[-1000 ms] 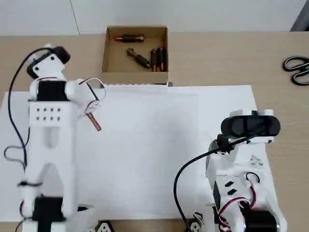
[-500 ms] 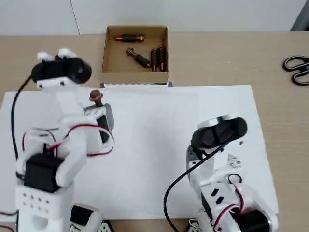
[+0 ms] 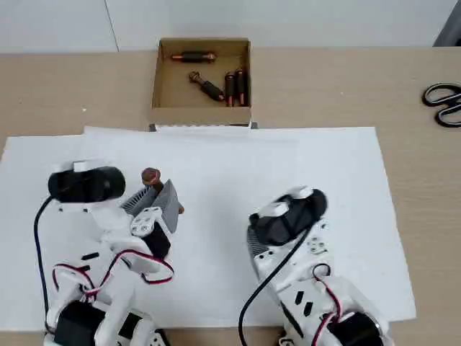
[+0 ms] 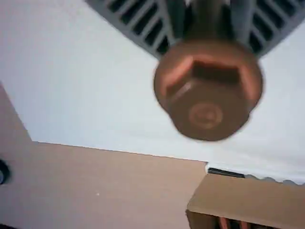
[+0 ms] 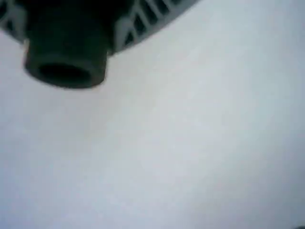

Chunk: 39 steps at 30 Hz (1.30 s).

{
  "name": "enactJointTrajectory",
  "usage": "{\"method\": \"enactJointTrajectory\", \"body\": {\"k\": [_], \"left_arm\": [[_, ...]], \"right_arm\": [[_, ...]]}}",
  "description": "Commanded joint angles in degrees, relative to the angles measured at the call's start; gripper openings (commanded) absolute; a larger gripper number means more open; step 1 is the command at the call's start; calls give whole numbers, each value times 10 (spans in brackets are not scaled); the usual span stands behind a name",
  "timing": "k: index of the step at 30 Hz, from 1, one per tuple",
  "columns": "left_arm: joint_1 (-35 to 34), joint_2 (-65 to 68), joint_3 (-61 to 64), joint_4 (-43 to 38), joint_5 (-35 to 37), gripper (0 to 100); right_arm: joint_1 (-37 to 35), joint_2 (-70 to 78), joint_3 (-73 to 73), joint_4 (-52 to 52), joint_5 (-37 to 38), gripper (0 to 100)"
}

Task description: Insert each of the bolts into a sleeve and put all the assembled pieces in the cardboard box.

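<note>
The copper bolt sits clamped in the left pincer above the white paper. The right pincer grips a black sleeve. Bare paper separates them; the cardboard box, holding four assembled pieces, borders the paper's far edge.

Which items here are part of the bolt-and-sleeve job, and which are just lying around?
Job:
bolt, held by the left arm
sleeve, held by the right arm
cardboard box
assembled pieces inside it

Lying about:
scissors at the table's edge
white paper under the arms
</note>
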Motion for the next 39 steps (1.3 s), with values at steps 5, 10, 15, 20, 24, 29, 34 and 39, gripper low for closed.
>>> {"method": "enactJointTrajectory", "body": {"k": [5,10,15,20,24,29,34,39], "left_arm": [[12,-88,20,-22,63,6],[17,-142,38,-21,84,6],[77,-140,38,-20,115,6],[91,-140,39,-17,115,6],[92,-139,39,-3,114,6],[92,-139,37,-1,114,6],[92,-139,37,-1,114,6],[116,-138,22,13,114,6]], "right_arm": [[-94,-9,43,-66,10,3],[-148,-9,51,-71,45,3],[-165,-9,52,-71,55,3],[-166,-10,49,-72,79,3],[-163,-10,49,-120,95,3],[-163,-10,50,-138,107,3],[-163,-10,52,-158,137,3],[-162,-10,53,-168,151,3]]}}
